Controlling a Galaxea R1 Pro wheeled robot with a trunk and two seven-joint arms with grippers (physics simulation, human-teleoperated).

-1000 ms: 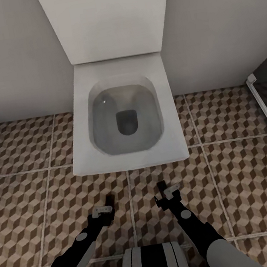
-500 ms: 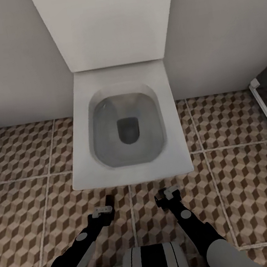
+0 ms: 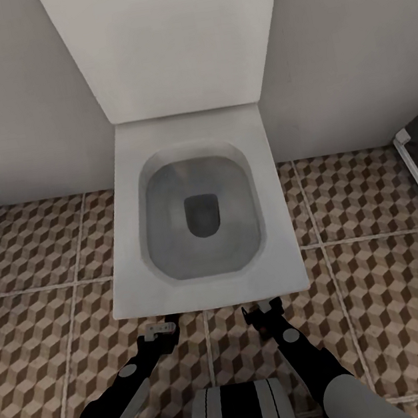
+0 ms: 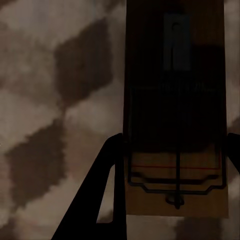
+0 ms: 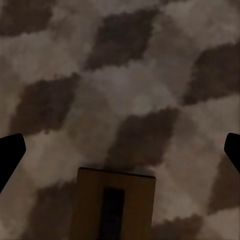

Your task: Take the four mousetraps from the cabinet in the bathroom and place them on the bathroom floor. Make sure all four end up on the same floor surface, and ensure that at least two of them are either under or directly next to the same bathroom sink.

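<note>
The left gripper's point(image 4: 170, 150) dark fingers point(image 4: 100, 190) sit closed against both edges of a flat brown wooden mousetrap with dark wire and a thin red line point(image 4: 175, 125), held over the cube-patterned brown, beige and white floor tiles point(image 3: 384, 289). The right gripper's point(image 5: 120, 150) fingers stand wide apart, gripping nothing — a second brown wooden board point(image 5: 115, 205) shows between them, and whether it rests on the tiles is unclear. Ahead stands a white square toilet point(image 3: 124, 249), not a sink; traps released here likely miss the sink condition.
</note>
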